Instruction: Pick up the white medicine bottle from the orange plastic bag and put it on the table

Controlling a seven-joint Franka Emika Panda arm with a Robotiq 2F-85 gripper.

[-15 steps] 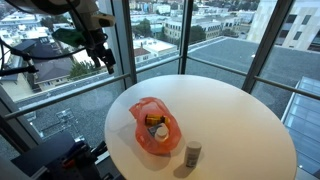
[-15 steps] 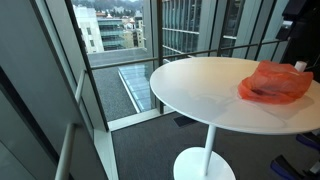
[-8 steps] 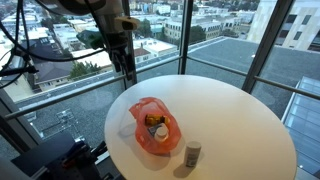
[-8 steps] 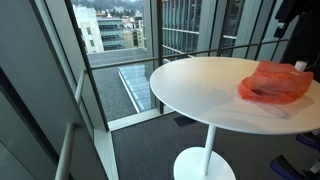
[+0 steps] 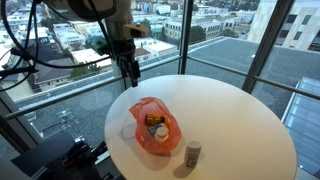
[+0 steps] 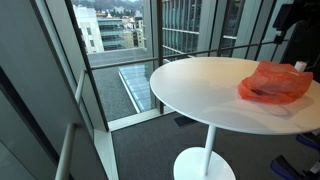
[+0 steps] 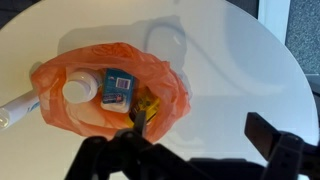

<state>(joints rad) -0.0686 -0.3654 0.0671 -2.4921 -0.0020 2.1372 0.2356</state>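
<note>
The orange plastic bag [image 5: 155,127] lies open on the round white table [image 5: 230,110]; it also shows in an exterior view [image 6: 275,82]. In the wrist view the bag [image 7: 165,80] holds a white medicine bottle [image 7: 80,90], a blue box [image 7: 118,87] and a yellow item [image 7: 149,103]. My gripper [image 5: 128,72] hangs open and empty above the table's edge, apart from the bag. In the wrist view its left finger overlaps the bag and its right one is over bare table.
A second white bottle [image 5: 193,153] stands on the table near its front edge, beside the bag; it shows at the left of the wrist view [image 7: 15,108]. Glass walls and a railing surround the table. The table stands on a single pedestal [image 6: 205,150].
My gripper has moved right and down, from beside the window to just above the table's edge near the bag. The bag and bottles have not moved.
</note>
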